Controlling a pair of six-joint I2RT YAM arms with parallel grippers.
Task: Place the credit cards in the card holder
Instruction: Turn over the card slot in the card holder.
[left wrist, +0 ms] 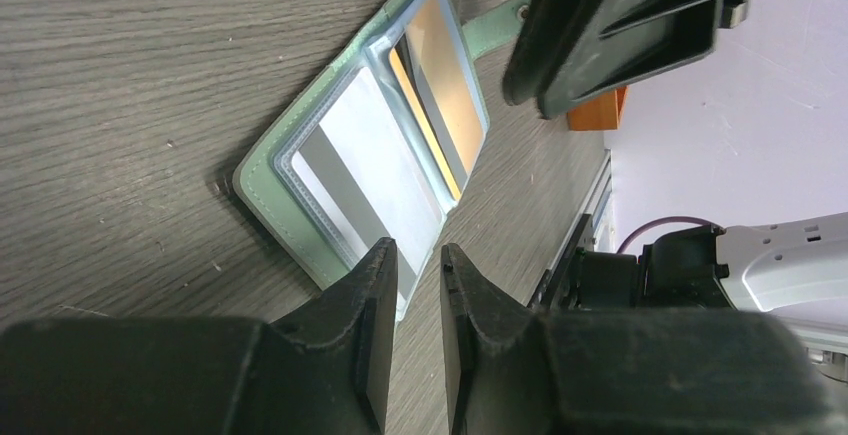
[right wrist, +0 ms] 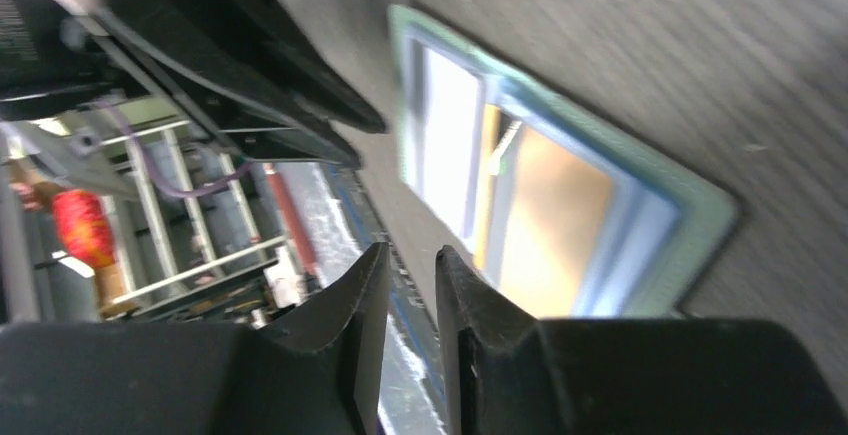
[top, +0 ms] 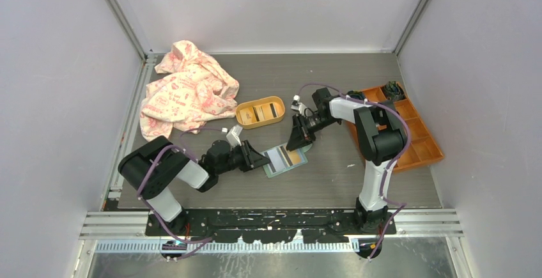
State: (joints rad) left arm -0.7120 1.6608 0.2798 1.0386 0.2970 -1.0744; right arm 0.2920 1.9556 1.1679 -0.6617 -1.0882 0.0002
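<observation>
Card holder (top: pixel 286 160) lay open flat on the grey wood-grain counter (top: pixel 339 176) between my arms. A white card (left wrist: pixel 365 160) and a beige-gold card (left wrist: pixel 450 65) sat under its glossy clear sleeves, while more cards (top: pixel 265 110) waited in the oval yellow tray (top: pixel 241 117). Its sage-green cover looked soft and matte. My left end effector (left wrist: pixel 415 260) stood narrowly parted at its edge; I couldn't tell if it was pinching. My right end effector (right wrist: pixel 412 265) hovered slightly open, empty.
</observation>
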